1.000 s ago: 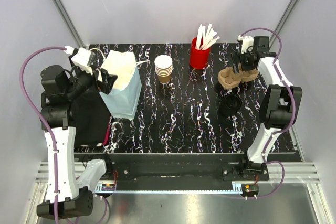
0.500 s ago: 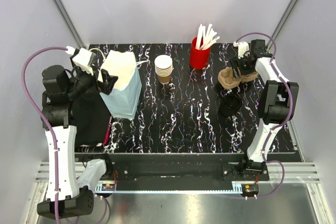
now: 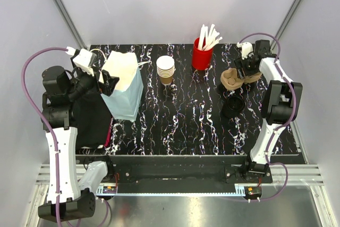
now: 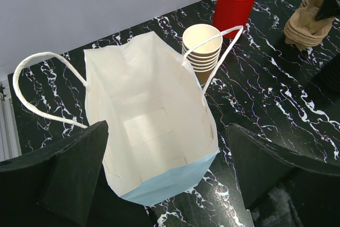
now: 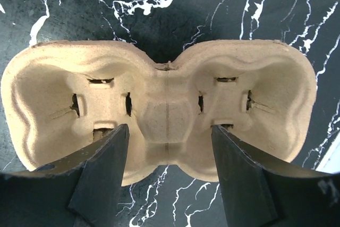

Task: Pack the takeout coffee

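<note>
Right gripper (image 5: 169, 127), jaws spread, straddles the pulp carrier (image 5: 53, 94), seemingly to lift it; a stack of black lids stands just beside. Left gripper (image 4: 167, 126), jaws wide, flanks the open bag (image 3: 123, 86) awaiting it.

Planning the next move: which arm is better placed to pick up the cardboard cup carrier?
Right. The right gripper hangs open directly above the cup carrier, lined up with its middle. The left gripper is far off, open by the paper bag.
</note>
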`<state>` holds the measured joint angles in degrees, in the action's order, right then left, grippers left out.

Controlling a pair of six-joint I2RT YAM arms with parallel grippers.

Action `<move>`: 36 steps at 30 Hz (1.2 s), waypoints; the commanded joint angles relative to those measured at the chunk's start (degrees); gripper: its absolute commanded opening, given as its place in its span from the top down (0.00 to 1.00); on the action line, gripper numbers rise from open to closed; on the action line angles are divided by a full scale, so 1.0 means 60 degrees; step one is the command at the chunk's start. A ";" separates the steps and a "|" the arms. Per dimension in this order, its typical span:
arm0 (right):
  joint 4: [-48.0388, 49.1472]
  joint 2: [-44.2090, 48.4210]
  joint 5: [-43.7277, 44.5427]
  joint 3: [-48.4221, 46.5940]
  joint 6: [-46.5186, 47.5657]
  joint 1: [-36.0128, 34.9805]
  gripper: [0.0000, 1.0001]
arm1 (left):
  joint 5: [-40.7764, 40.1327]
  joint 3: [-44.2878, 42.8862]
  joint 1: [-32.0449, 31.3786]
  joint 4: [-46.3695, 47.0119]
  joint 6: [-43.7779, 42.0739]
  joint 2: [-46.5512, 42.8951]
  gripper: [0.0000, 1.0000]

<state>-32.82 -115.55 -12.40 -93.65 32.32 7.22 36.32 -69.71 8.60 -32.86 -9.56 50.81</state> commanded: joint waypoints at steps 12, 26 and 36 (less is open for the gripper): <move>0.0123 -0.0532 -0.0745 -0.0916 0.0151 0.0070 0.39 | 0.0407 0.0017 0.0178 0.0467 0.0099 0.0072 0.01; 0.0108 -0.0518 -0.0921 -0.0813 0.0166 0.0070 0.49 | 0.0510 0.0047 0.0236 0.0482 0.0114 0.0087 0.01; 0.0123 -0.0430 -0.0833 -0.0828 0.0180 0.0070 0.57 | 0.0525 0.0047 0.0251 0.0482 0.0129 0.0087 0.01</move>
<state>-32.73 -118.69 -16.82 -97.01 33.01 7.38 37.60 -69.71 9.78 -32.86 -9.13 51.53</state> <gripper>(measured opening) 0.469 0.987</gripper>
